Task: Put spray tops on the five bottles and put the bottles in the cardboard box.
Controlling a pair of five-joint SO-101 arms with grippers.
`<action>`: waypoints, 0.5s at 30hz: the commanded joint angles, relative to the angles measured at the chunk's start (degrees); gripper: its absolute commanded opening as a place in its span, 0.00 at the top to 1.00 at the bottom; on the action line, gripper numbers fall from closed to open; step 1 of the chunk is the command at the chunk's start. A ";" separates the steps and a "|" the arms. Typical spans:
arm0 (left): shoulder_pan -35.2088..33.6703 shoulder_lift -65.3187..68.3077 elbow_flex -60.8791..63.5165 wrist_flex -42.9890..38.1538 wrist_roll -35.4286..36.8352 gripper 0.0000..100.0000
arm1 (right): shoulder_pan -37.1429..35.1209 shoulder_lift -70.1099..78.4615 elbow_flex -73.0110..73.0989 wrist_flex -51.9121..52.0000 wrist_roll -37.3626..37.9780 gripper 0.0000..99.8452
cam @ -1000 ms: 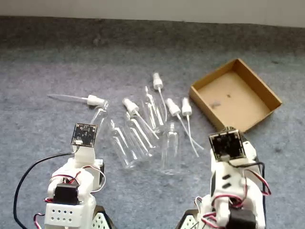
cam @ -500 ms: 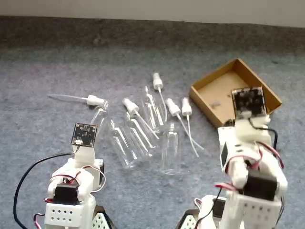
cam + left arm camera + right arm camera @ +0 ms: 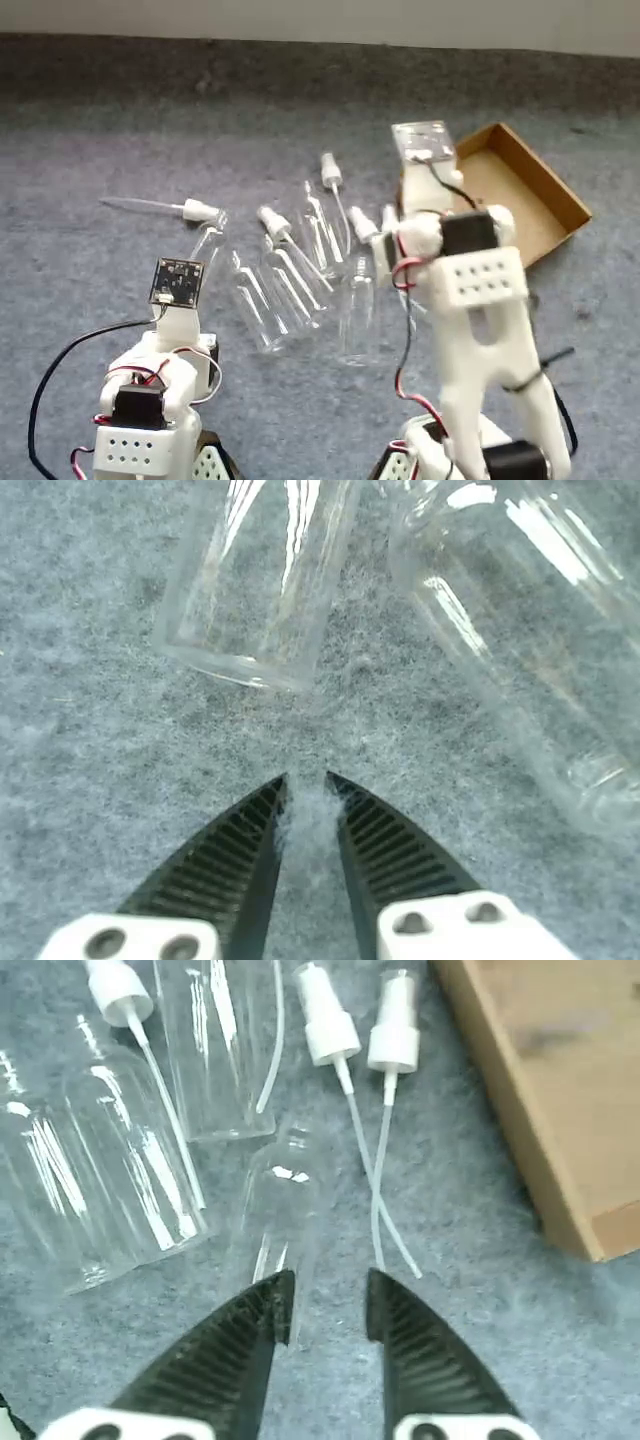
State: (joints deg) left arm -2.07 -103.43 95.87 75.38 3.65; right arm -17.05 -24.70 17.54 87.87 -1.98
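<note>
Several clear bottles (image 3: 290, 280) lie uncapped in a loose bunch mid-table, with white spray tops (image 3: 200, 210) scattered among them. My right arm (image 3: 460, 270) stretches over the tops beside the cardboard box (image 3: 555, 190). The right gripper (image 3: 327, 1278) is open, hovering just above a small lying bottle (image 3: 280, 1205), with two spray tops (image 3: 330, 1030) and the box (image 3: 560, 1090) beyond it. The left arm (image 3: 178, 282) sits at the near left. Its gripper (image 3: 307, 779) is open by a narrow gap over bare carpet, a short way from a bottle's base (image 3: 255, 590) and apart from it.
Grey carpet covers the table. The box is open at the top and holds nothing. A second bottle (image 3: 520, 630) lies slantwise beside the left gripper. One spray top (image 3: 330, 170) lies at the far side of the bunch.
The right arm has swung left and come down a little, ending over the spray tops beside the box. The left arm has not moved.
</note>
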 commanded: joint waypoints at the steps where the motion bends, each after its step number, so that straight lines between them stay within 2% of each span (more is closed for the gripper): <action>1: 0.84 -0.48 1.27 0.26 0.53 0.99 | -4.18 6.11 -4.00 0.66 -5.19 0.78; 7: 0.84 -0.48 1.27 0.26 0.53 0.99 | -9.27 14.29 -4.00 -4.18 -18.37 0.78; 15: 0.84 -0.48 1.27 0.26 0.53 0.99 | -10.95 25.27 -3.91 -5.41 -19.16 0.78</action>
State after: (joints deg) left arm -2.07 -103.43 95.87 75.38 3.65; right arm -27.25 -0.88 16.92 82.86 -20.35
